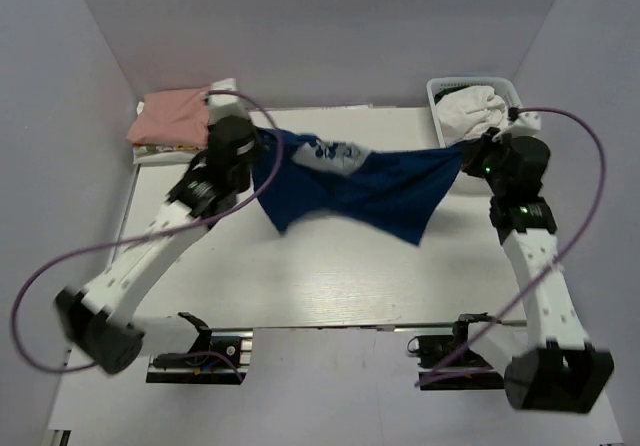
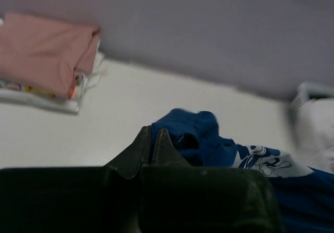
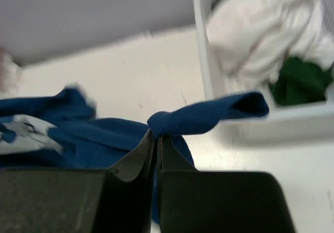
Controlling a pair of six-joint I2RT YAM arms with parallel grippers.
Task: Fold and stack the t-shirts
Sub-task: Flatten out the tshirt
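Far left: the salmon-pink t-shirt [image 1: 170, 116] lay folded at the table's [image 1: 330, 276] back corner, on top of a pale folded piece with a coloured edge. I logged that shirt as done. The left gripper [image 2: 152, 135] had its fingers pressed together with no gap visible at the tips. Blue cloth was bunched right against them, and from above the shirt's left end hung from that point, so I judged it to be pinching the fabric. Centre: the dark blue t-shirt [image 1: 370, 191] was stretched in the air between the two arms, print side up. Its middle sagged and two corners drooped toward the table, so it was unfolded and not yet laid flat. By my estimate the task was roughly half finished: spreading, folding and stacking this shirt on the pink one all remained. The right gripper [image 3: 155, 137] was clamped on a rolled band of the blue hem, which stuck out past its tips toward the basket. Far right: the white basket [image 1: 437, 88] held a crumpled white cloth [image 1: 472, 109] and something green [image 3: 300, 79], so more pieces may have been waiting.
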